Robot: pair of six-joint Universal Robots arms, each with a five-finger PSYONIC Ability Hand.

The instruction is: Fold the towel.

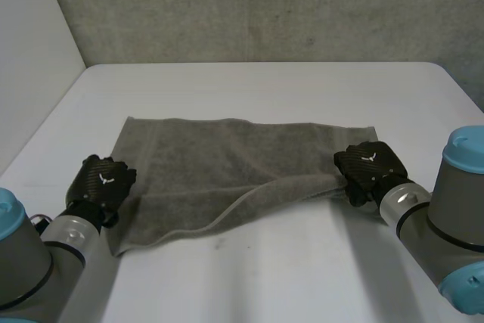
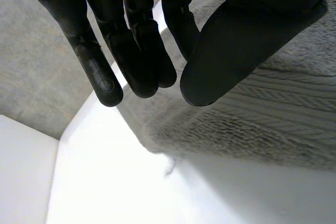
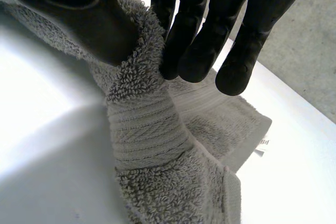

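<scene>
White worktop point(image 1: 272, 81) sits in front of a grey wall point(image 1: 265, 5). On it, a grey towel point(image 1: 219, 164) lies mostly flat in the middle. The right hand point(image 1: 368, 168) is at the towel's near right corner. Its fingers point(image 3: 194, 51) and thumb point(image 3: 79, 14) pinch the cloth, and that corner is bunched up off the worktop. The left hand point(image 1: 100, 181) is at the towel's left edge, near the front corner. Its fingers point(image 2: 136, 45) are straight and hold nothing, with the towel just past their tips.
</scene>
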